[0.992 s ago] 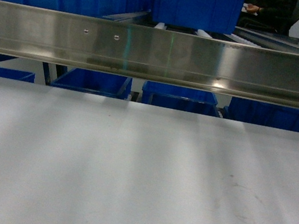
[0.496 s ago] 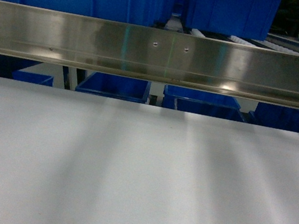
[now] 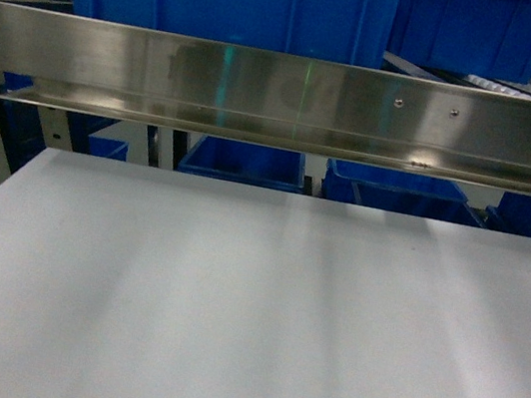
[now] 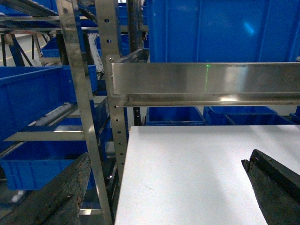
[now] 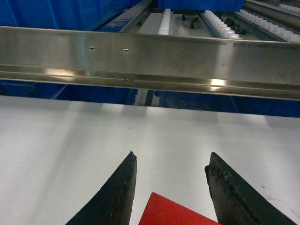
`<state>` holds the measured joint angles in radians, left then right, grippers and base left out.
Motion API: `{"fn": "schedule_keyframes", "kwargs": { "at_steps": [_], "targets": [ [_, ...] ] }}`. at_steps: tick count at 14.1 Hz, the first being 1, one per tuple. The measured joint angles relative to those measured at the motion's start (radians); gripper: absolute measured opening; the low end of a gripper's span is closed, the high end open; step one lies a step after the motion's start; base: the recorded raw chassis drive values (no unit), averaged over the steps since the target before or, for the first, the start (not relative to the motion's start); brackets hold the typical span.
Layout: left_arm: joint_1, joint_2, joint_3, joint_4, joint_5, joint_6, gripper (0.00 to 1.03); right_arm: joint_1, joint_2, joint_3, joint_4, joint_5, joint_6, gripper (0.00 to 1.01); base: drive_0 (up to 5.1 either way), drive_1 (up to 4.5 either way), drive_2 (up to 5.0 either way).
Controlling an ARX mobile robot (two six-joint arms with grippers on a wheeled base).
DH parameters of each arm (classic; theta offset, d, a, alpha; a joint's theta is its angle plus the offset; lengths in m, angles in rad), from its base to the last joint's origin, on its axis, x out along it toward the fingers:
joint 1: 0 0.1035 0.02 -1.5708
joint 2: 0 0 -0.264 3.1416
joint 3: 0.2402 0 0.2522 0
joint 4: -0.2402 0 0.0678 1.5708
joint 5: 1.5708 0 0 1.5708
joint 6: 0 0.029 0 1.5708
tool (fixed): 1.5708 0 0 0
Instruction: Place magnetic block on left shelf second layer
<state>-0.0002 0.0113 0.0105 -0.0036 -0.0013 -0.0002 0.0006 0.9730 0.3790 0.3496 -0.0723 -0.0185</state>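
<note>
Two of my right gripper (image 5: 171,187) fingers sit apart around the magnetic block (image 5: 174,212), bottom centre, maybe pinching it; left gripper (image 4: 164,187) gapes wide.

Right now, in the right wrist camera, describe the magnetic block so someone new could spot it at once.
Start at the long steel beam across the top, then drop down the white tabletop to the bottom edge. There the right gripper shows two dark fingers, and the magnetic block sits between them: the only red thing in view.
</note>
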Motion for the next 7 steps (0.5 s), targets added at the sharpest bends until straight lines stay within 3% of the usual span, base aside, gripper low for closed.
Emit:
{"fn": "schedule_keyframes", "kwargs": {
  "at_steps": [7],
  "targets": [
    [0.000, 0.000, 0.000, 0.001, 0.001, 0.000, 0.98, 0.000, 0.000, 0.000, 0.000, -0.001, 0.000, 0.41, -5.0, 2.44, 2.4]
  ]
}}
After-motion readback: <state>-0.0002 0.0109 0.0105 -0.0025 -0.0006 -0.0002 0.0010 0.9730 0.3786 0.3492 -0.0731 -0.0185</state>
